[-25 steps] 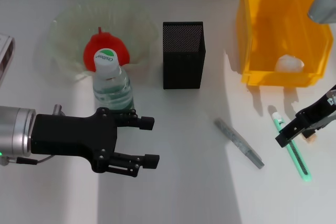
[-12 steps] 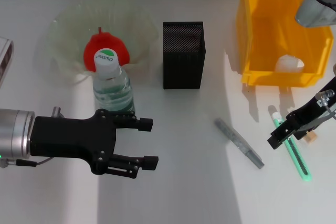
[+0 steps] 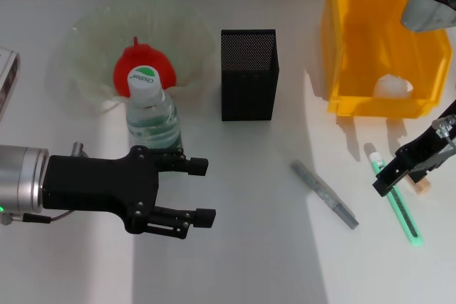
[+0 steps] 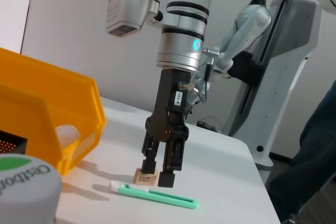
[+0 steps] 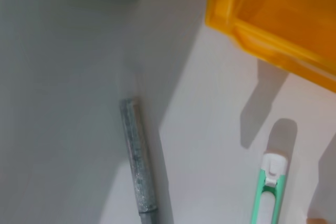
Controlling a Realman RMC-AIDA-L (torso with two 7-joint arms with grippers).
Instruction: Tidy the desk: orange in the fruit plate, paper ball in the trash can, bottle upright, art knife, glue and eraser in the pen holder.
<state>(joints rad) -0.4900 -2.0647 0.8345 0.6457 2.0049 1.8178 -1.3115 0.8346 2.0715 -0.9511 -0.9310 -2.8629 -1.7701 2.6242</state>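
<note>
My right claw (image 3: 399, 174) has drifted back a touch and now hangs released over the eraser (image 4: 145, 176) beside the green knife (image 3: 396, 206), so the grab comes next. My left claw (image 3: 203, 191) stays open near the upright bottle (image 3: 152, 108).

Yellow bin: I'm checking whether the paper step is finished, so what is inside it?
Inside the yellow bin a white paper ball lies near its front wall. The far right corner is covered by the right arm, so nothing can be told there.

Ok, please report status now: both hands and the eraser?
Left hand open, idle beside upright bottle. Right hand open, poised over eraser, not gripping. Green art knife lies alongside, close to fingers.
</note>
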